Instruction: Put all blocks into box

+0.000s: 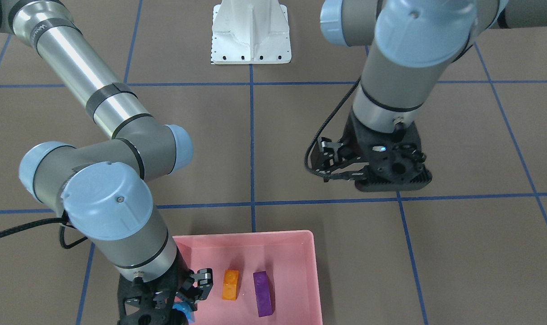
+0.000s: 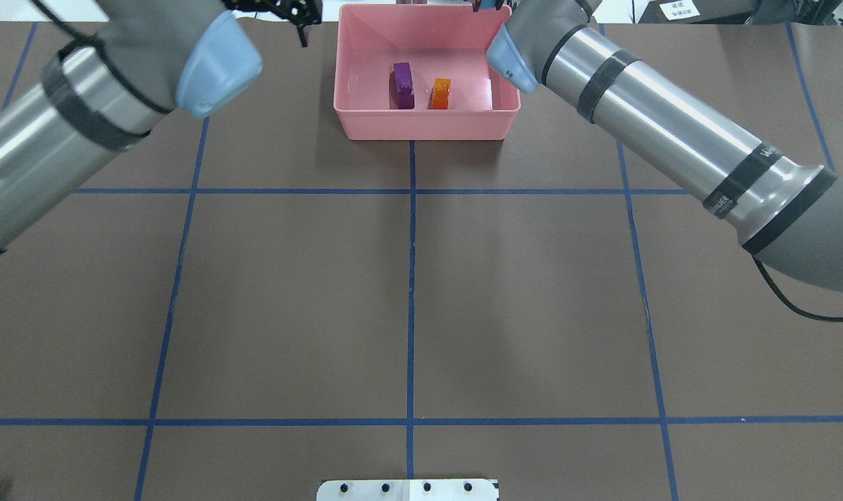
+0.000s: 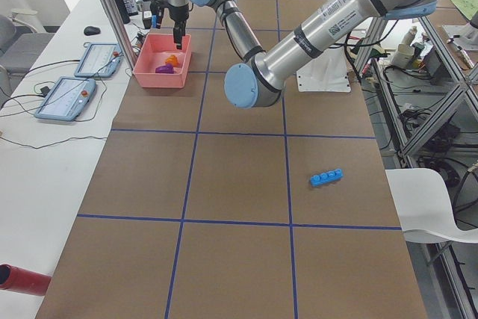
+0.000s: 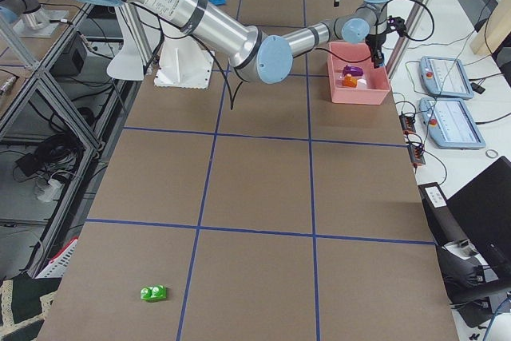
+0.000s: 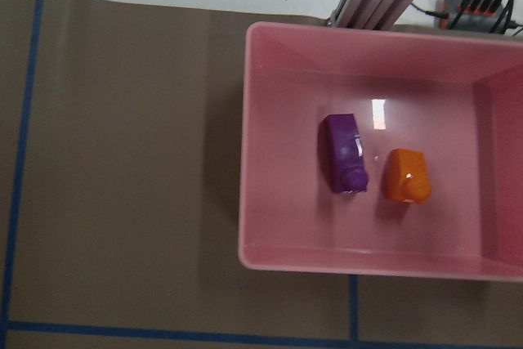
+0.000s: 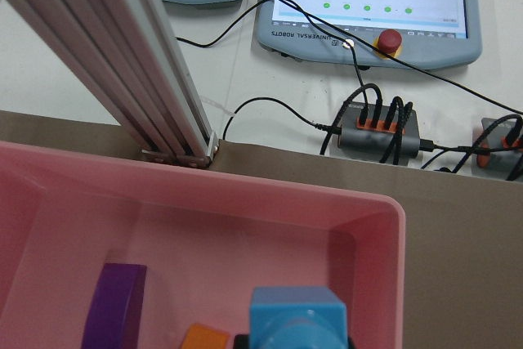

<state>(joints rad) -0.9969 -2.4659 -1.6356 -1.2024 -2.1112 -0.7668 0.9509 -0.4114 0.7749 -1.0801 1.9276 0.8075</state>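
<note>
The pink box (image 1: 255, 234) holds a purple oblong block (image 1: 263, 293) and an orange block (image 1: 230, 284); both also show in the overhead view, purple block (image 2: 403, 85) and orange block (image 2: 440, 93). My right gripper (image 1: 185, 309) hangs over the box's end and is shut on the small blue block (image 6: 298, 320). My left gripper (image 1: 324, 162) hovers open and empty above the bare table, off to the side of the box (image 5: 243, 202). The long blue block (image 3: 326, 177) and the green block (image 4: 152, 293) lie far off on the table.
The white robot base (image 1: 251, 36) stands at the table's robot side. Past the box's far edge are an aluminium post (image 6: 155, 71), teach pendants (image 6: 368, 6) and cables. A red cylinder (image 3: 22, 278) lies beside the table.
</note>
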